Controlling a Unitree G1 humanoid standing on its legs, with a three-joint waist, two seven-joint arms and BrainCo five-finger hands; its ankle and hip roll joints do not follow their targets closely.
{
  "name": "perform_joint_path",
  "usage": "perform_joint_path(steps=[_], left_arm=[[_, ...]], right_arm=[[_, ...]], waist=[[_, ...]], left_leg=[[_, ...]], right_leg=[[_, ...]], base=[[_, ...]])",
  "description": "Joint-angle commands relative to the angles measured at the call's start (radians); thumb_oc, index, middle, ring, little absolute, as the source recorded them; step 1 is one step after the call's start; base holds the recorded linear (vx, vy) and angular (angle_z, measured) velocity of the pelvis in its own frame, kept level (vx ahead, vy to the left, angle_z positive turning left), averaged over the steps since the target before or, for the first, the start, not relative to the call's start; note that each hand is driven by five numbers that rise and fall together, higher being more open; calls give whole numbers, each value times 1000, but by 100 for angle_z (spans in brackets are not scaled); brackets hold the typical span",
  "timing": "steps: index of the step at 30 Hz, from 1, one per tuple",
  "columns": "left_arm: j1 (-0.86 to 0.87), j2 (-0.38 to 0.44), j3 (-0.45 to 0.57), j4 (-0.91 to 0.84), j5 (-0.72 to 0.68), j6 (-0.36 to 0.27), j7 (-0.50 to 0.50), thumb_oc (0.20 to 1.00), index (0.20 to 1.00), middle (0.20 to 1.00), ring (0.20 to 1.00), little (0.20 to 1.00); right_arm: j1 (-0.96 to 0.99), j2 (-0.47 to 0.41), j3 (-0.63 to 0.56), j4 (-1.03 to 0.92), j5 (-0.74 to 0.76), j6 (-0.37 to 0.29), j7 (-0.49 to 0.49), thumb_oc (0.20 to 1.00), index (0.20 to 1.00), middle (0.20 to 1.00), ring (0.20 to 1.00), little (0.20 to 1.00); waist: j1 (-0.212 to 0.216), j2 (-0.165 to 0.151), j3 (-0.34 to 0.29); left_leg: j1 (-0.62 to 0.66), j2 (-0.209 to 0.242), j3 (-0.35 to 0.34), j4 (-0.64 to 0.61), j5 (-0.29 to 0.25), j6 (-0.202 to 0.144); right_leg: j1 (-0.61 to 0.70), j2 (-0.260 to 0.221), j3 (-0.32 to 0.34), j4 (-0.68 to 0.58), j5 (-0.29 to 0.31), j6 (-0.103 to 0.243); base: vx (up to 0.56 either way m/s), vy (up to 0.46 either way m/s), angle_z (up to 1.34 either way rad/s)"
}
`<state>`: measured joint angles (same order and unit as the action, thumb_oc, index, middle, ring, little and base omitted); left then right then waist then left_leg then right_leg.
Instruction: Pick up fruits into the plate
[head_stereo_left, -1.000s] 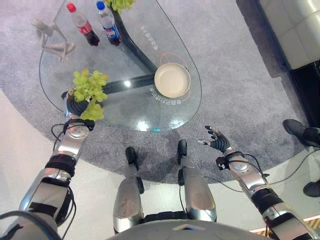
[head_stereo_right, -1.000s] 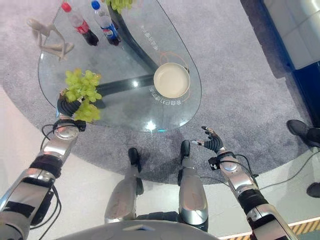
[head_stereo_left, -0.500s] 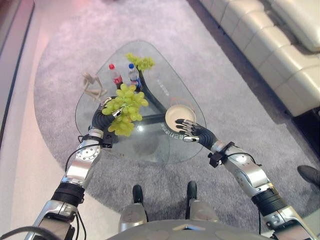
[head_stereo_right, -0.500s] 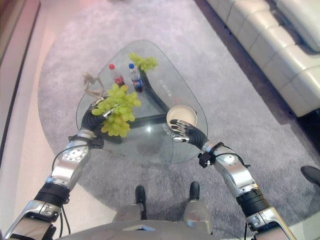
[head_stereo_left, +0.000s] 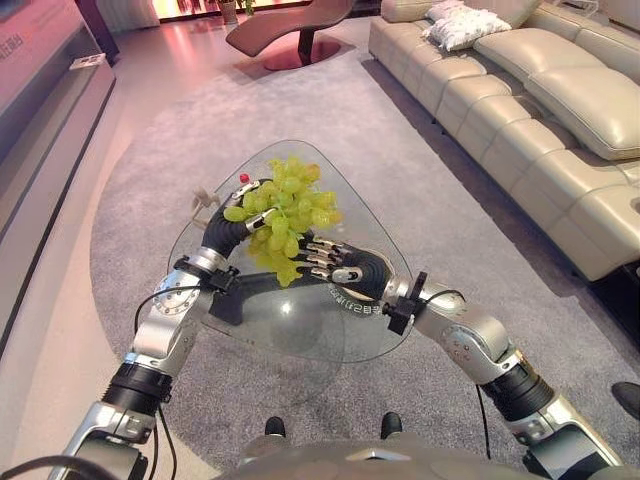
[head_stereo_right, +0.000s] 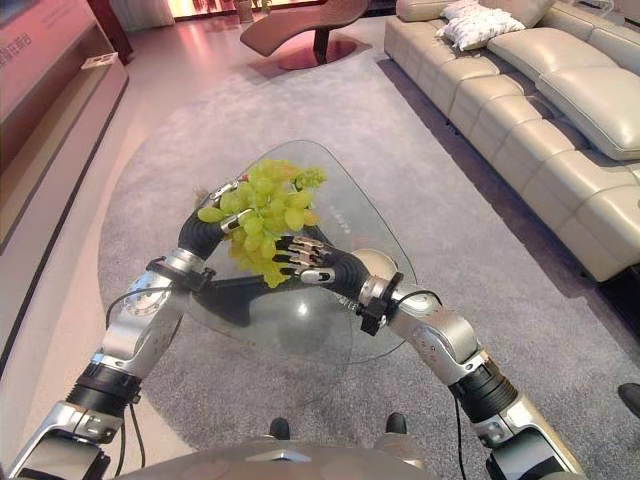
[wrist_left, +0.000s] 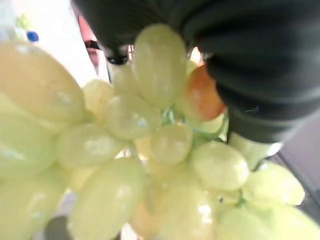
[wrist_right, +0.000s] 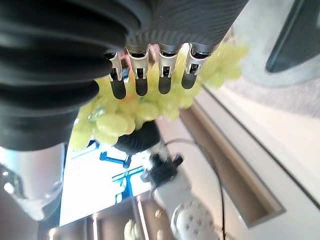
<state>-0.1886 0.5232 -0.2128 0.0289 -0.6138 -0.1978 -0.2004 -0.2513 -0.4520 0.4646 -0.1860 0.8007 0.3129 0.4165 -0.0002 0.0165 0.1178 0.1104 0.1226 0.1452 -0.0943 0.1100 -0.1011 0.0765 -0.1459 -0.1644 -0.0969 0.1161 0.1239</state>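
step: carrying fruit to the plate | left hand (head_stereo_left: 232, 222) fingers curled round the grapes (head_stereo_left: 283, 215), held above the glass desk (head_stereo_left: 300, 325) near 12 o'clock | right hand (head_stereo_left: 340, 268) fingers straight, spread under the bunch at 3 o'clock | plate partly hidden behind the right hand | next: likely lowering the bunch onto the plate, then letting go

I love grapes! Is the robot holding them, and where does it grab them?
Yes. The left hand holds the bunch of green grapes by its left side, above the glass table. The right hand, fingers straight, reaches under the bunch.
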Motion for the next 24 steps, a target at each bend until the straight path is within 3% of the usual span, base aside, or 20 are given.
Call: perform_joint_path(steps=[1,10,14,20,24], left_arm=[[-75,33,-47,-40,-78,-29,-16,200,200,200,200,200],[-68,-56,-96,-52,-245,54,-72,200,200,200,200,200],[-61,-81,-120,-53,-258,68,-74,200,200,200,200,200],[-38,-79,-89,-66,-238,51,-9,200,200,200,200,200],[-19,-64,-20,-92,-244,41,12,200,200,200,200,200]], right_arm=[[-95,38,17,-71,73,-25,-17,1000,1000,1000,1000,1000],[-125,82,44,-83,111,-13,-90,1000,1000,1000,1000,1000],[-129,89,51,-87,112,-30,-109,1000,1000,1000,1000,1000],[-117,62,-5,-87,79,-101,-163,1000,1000,1000,1000,1000],[-84,35,-109,-103,97,-242,-156,1000,1000,1000,1000,1000]], waist=[[10,-22,-40],[11,-28,-47],[11,-30,-48],[9,-31,-51],[9,-32,-52]], left_leg=[[20,-15,6,30,-144,4],[31,-16,9,27,-153,11],[35,-16,8,26,-156,13],[37,-13,9,25,-156,14],[31,-12,5,23,-154,13]], right_leg=[[68,-25,-78,47,-127,17],[74,-30,-69,38,-122,19],[75,-31,-67,36,-120,20],[76,-33,-65,36,-118,22],[73,-32,-70,36,-118,22]], base=[[0,0,0],[0,0,0],[0,0,0],[0,0,0],[0,0,0]])
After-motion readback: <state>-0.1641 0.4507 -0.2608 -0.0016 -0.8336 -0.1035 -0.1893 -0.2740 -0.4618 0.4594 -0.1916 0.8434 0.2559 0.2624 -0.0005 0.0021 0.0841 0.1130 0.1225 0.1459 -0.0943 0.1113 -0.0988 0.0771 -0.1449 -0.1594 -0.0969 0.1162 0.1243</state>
